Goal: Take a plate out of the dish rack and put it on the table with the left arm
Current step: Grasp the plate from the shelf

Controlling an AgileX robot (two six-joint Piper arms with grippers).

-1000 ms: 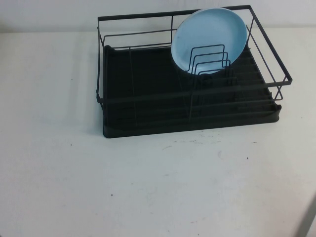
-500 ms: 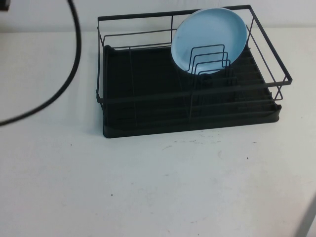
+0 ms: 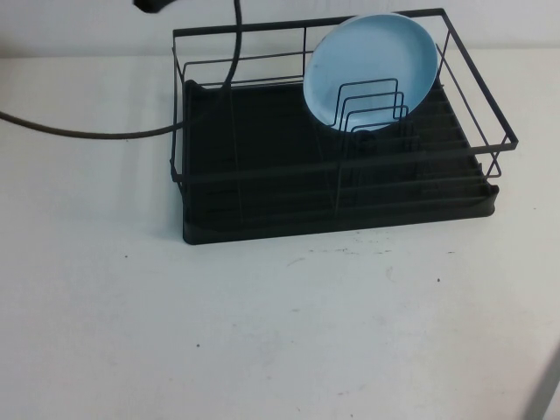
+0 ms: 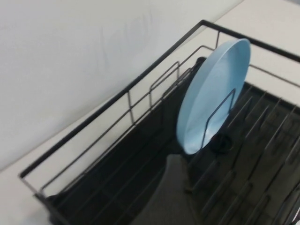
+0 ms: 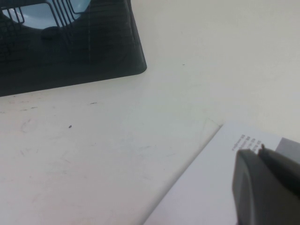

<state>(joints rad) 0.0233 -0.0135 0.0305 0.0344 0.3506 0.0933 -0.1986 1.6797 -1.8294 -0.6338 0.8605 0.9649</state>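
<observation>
While the plate (image 3: pixel 371 70) is standing nearly upright on edge in the far right part of the dish rack (image 3: pixel 262 201), leaning behind the upright wire dividers (image 3: pixel 372 107), nothing is touching it; in the left wrist view the plate (image 4: pixel 213 93) is sitting ahead of the camera, well apart from the left gripper (image 4: pixel 171 197), which is showing only as a dark blurred shape low over the ribbed tray, so I cannot tell whether its jaws are released or clenched. In the high view only a black cable (image 3: pixel 114 133) of the left arm is looping over the rack's left rail. The right gripper (image 5: pixel 265 187) is hanging near the counter (image 3: pixel 280 332) over a white sheet (image 5: pixel 206 187), away from the rack, its jaws closed. As I judge it, the approach is only beginning; the risks are the cable snagging the top rail, the jaws striking a divider, or a thin rim grip letting the plate slip while lifting clear.
</observation>
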